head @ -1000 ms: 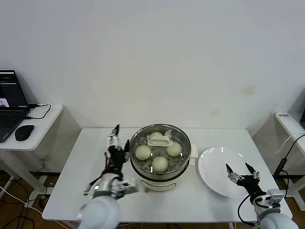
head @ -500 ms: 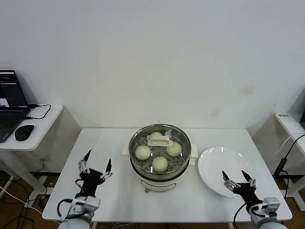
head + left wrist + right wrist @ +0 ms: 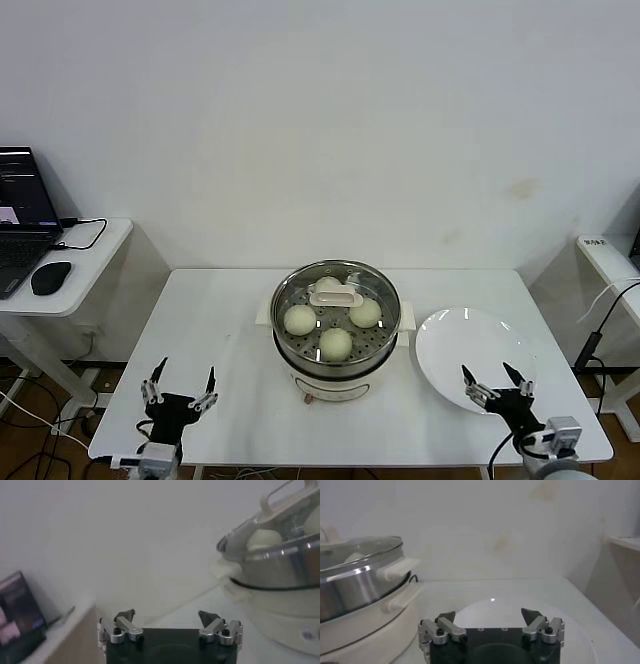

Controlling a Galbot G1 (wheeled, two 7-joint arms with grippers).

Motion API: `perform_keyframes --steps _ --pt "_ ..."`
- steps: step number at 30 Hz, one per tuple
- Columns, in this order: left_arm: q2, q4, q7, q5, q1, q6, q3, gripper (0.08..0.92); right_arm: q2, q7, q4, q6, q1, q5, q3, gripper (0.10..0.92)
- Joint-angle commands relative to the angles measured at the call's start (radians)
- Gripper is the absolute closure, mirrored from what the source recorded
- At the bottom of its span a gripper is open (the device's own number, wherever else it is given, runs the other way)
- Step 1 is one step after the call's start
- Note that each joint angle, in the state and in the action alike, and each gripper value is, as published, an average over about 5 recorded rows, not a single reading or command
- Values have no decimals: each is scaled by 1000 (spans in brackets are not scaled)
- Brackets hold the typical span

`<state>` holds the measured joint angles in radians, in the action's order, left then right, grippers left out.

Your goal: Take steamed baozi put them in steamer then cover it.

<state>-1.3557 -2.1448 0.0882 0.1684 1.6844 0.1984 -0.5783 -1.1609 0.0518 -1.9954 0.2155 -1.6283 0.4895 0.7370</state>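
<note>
The white wall fills the room behind, and a side desk with a laptop (image 3: 18, 205) and mouse (image 3: 50, 276) sits at nine o'clock. My white counter (image 3: 230, 300) looks smooth and hard, so things would slide on it. At its centre stands the steamer (image 3: 336, 345), heavy steel I judge, best taken by its side handles. The cover (image 3: 336, 300) sits on it: glass, fragile, slick, to be held by its oblong handle. A bare plate (image 3: 475, 355) lies at three o'clock. Four steamed baozi (image 3: 335, 343) show inside, soft and light. My left hand (image 3: 180, 392) at seven o'clock and right hand (image 3: 497, 383) at five o'clock hang released, grasping nothing.
</note>
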Motion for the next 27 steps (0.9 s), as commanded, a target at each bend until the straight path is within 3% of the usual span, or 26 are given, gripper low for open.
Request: perform_keyframes --steps 1,27 --pt "5 -46 21 -125 67 7 -28 177 -12 -9 -10 -5 -6 -8 -5 203" --pt "-4 -61 2 -137 49 -5 -29 177 -51 27 10 -5 14 -86 26 203"
